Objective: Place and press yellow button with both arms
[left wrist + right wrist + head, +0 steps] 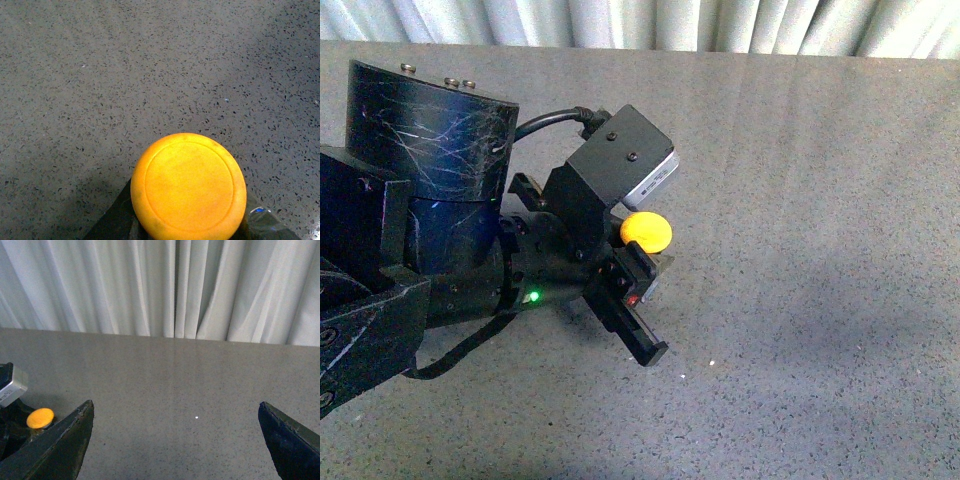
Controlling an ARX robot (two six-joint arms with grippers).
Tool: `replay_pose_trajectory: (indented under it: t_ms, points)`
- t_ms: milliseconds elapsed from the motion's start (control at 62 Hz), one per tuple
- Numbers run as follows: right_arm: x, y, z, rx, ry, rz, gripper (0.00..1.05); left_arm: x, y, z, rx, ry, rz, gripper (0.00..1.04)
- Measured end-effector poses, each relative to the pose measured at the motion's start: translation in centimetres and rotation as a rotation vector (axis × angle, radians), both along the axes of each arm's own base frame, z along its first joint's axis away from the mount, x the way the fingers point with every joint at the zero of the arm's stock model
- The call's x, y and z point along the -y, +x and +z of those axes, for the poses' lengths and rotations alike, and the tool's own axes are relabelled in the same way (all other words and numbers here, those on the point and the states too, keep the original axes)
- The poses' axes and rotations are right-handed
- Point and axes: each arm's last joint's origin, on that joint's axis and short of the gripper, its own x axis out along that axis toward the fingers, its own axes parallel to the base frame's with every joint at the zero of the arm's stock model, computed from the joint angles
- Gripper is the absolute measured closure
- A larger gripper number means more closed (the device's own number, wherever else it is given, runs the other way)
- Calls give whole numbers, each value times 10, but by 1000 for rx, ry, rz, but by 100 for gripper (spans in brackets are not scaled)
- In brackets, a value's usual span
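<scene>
Yellow-orange and domed, the cap of the yellow button (646, 232) is seen at the left gripper (642, 292). It lies left of the middle of the speckled grey table (820, 300), just under the grey-edged camera box (656, 176). The left jaws are judged to be closed narrowly on the button's base, which is largely hidden by the cap and the black fingers. Whether the base is already touching the table cannot be told.

In the left wrist view the cap is met almost square-on, with dark finger parts on either side. The button is therefore taken to stand close to upright, cap upward and base downward. Its long axis, short as it is, runs from base through neck to cap, near vertical. Across the table no direction is favoured, the cap being round.

The right gripper (175, 412) is absent from the front view. Its jaws are spread wide with nothing between them, well apart from the button, which lies to its left.

The placing step is judged to be in hand. Next, the button would need to be set flat on its base and steadied by the left arm. The right gripper would then be brought over and lowered onto the cap along that axis, so that the button is not tipped.
</scene>
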Motion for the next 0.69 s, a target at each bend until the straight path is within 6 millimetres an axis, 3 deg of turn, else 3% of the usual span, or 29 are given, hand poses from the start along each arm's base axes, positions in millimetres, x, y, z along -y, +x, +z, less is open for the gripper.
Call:
replay_pose_trajectory:
  t_ms: [145,516,580,693]
  points:
    - [0,0,0,0,0,0,9,0,0,-1,-1,-2,-4,80]
    - [0,0,0,0,0,0,9,0,-1,-5,-17,-4,-16,24]
    - [0,0,0,0,0,0,9,-2,-5,-6,-24,-1,-19,8]
    - [0,0,0,0,0,0,9,-7,-9,-5,-28,-2,-21,10]
